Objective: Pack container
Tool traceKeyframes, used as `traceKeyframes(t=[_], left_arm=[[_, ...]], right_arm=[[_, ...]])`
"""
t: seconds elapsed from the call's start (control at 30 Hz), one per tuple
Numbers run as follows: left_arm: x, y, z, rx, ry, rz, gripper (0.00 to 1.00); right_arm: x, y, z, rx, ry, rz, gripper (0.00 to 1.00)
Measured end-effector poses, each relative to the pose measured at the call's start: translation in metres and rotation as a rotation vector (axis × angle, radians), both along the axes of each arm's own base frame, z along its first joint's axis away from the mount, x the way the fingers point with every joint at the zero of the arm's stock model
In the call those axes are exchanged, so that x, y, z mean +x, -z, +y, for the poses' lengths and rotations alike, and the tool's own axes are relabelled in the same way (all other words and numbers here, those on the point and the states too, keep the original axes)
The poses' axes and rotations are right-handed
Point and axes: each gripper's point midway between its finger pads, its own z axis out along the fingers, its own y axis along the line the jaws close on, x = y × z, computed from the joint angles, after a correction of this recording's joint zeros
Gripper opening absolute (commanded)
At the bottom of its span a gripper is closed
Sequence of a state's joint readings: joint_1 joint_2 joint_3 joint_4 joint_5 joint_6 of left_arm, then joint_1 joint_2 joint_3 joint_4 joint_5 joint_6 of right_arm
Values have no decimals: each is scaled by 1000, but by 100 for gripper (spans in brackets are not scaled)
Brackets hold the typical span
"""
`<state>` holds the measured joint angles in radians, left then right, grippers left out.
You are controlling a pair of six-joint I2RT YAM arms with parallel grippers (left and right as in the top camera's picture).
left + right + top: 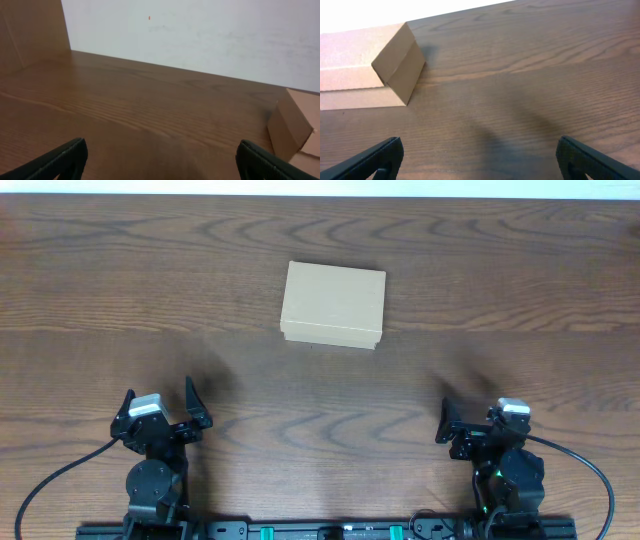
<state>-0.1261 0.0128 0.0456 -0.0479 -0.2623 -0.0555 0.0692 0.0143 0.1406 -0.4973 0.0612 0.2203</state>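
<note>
Beneath everything, tabletop: a dark brown wood-grain tabletop (520, 290) filled the overhead view, with a white strip (320, 186) along its far edge.
Container: the small rectangular plain brown cardboard container (333, 305) sat on the tabletop towards the far side, roughly midway between the two arms and well apart from both. Its flap lid lay down flat, and it was turned slightly off square to the tabletop's edge.
Left arm: the black left gripper (162, 155) rested at the near left, jaws spread wide with only bare wood between them. A corner of the container showed at the right edge of its wrist view.
Right arm: the black right gripper (479, 155) rested at the near right, jaws likewise spread wide over bare wood, the container ahead to its left.
Cables: a thin black cable (55, 480) curved out from each arm's gripper end.
</note>
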Motion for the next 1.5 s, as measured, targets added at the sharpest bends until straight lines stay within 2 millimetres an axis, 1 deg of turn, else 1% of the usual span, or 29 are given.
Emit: traceKeyframes(t=[0.57,1.5], left_arm=[[0,0,0,29,3,6,95],[0,0,0,30,3,6,95]], right_arm=[[0,0,0,0,0,0,99],[0,0,0,0,0,0,99]])
